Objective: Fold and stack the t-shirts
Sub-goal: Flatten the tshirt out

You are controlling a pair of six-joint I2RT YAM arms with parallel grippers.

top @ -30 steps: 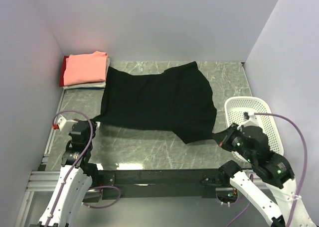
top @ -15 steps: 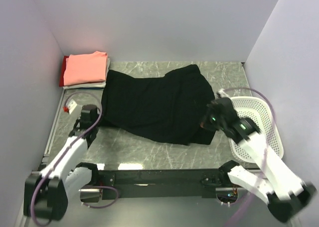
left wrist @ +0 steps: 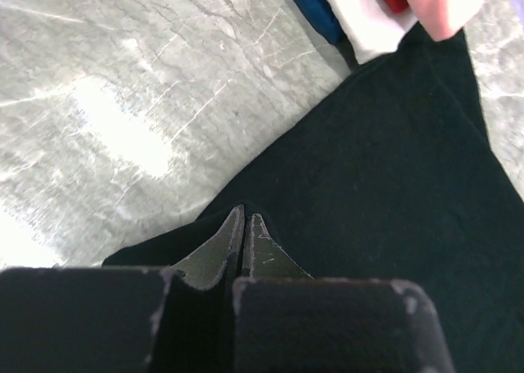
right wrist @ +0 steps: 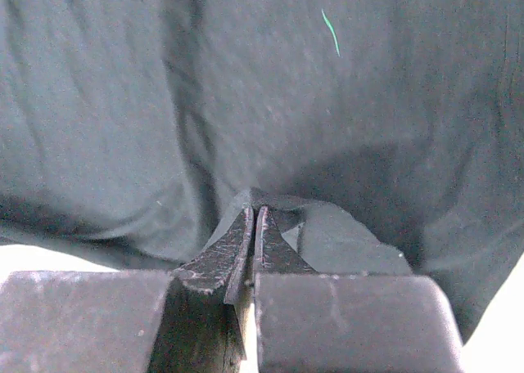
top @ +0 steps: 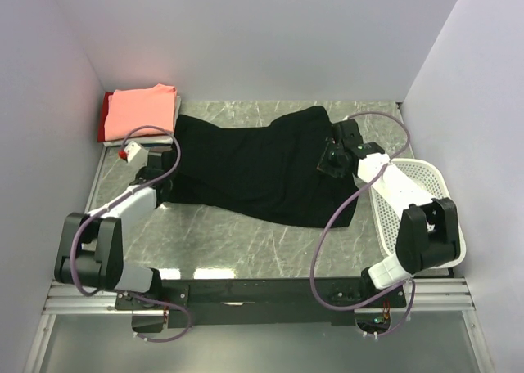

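I am reading no text, label, brand, number or sign in any view; the thin green streak (right wrist: 330, 31) on the black t-shirt (right wrist: 352, 119) is forming no letter.

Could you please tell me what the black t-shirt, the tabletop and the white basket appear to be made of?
The black t-shirt: soft matte cloth, probably cotton knit; it drapes and creases. The tabletop: smooth, glossy grey marble-look surface with veins and glare; stone or laminate, cannot tell. The basket: white rigid plastic, going by its moulded mesh walls.
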